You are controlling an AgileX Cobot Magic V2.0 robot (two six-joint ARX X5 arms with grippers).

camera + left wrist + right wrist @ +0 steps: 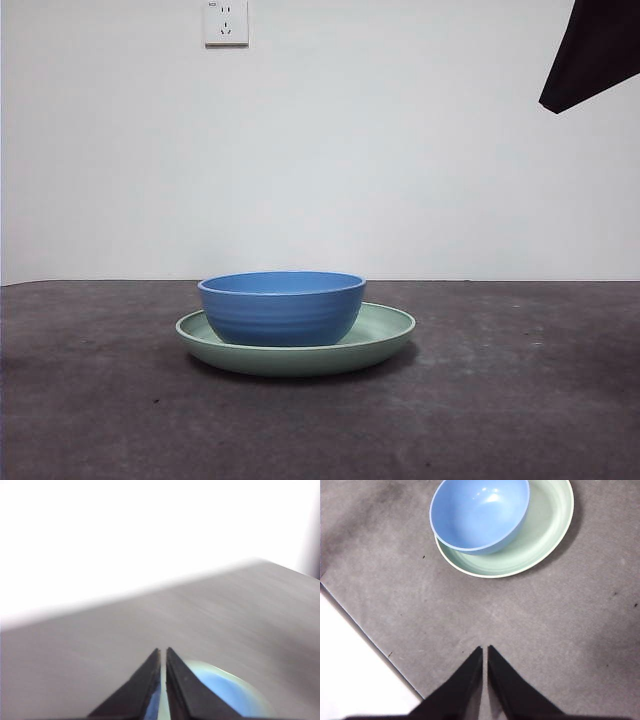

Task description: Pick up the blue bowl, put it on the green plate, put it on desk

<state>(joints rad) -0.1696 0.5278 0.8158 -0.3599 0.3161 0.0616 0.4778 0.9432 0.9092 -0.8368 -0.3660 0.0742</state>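
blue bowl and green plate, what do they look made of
The blue bowl looks like matte moulded plastic or melamine: even colour, faint horizontal ridges outside, only soft highlights inside in the right wrist view. The green plate under it has the same dull, uniform finish with a paler rim, so probably the same material. Glazed ceramic would likely shine more, but the look leaves it open.

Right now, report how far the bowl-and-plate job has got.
Done: the blue bowl sits in the green plate, off-centre toward one side of the rim, and the plate rests on the desk. In hand: nothing; the left gripper and right gripper are both shut and empty, clear of the dishes. Left: nothing visible, unless the bowl must return to the desk.
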